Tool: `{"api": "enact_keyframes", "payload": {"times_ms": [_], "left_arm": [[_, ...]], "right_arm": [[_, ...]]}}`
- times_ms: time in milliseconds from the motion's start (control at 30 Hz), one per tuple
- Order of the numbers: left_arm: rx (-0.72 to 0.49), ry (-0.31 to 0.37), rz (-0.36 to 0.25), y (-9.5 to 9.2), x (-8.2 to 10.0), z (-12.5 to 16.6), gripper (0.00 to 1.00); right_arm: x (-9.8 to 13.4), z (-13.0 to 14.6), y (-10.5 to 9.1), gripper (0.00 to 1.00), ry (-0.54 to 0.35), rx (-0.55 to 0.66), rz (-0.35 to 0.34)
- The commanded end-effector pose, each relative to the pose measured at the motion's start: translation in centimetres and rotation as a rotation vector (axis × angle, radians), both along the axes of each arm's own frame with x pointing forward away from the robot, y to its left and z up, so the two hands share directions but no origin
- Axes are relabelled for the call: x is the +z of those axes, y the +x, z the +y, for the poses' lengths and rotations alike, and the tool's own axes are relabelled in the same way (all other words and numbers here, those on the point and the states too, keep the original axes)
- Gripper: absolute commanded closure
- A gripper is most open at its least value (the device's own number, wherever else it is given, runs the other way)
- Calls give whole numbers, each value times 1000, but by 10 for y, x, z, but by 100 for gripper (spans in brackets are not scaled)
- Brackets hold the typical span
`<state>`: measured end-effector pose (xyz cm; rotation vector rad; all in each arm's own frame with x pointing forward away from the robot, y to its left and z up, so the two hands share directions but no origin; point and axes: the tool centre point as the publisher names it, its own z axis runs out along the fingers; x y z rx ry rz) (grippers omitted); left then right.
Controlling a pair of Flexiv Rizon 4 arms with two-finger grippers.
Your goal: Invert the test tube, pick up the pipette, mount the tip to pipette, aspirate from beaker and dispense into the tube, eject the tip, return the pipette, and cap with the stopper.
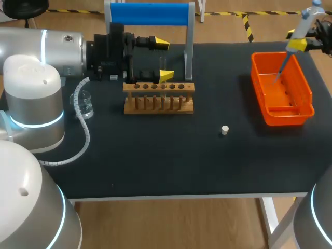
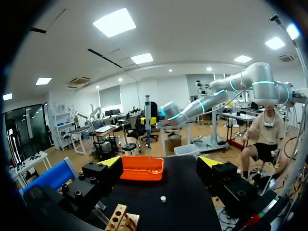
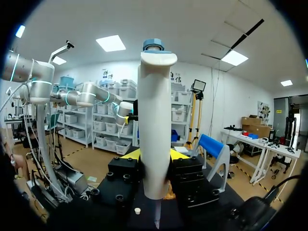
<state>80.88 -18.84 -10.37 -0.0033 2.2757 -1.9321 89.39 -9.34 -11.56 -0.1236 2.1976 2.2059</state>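
Observation:
My right gripper is shut on the white pipette at the far right and holds it tilted, with its thin lower end over the orange bin. In the right wrist view the pipette stands upright between the yellow fingertips. My left gripper stands open just behind the wooden tube rack, with nothing between its fingers. A small white stopper lies on the black table, also visible as the stopper ahead of the left gripper. A clear beaker stands left of the rack. I can make out the test tube in the rack.
A blue-topped stand rises behind the rack. A white coiled cable runs from my left arm across the table's left part. The orange bin lies ahead of the left gripper, beyond the rack.

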Motion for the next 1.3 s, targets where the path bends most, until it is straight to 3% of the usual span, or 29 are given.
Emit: {"api": "enact_keyframes", "payload": {"times_ms": [33,533,1300], "left_arm": [[1,-2,-2,0,-1,-1,0],[1,-2,-2,0,-1,-1,0],[1,-2,-2,0,-1,-1,0]], "right_arm": [[-5,-15,10,100,-2,77,-2],[-21,-52,18,100,-4,71,-7],[-42,-61,19,100,-29,83,15]]}}
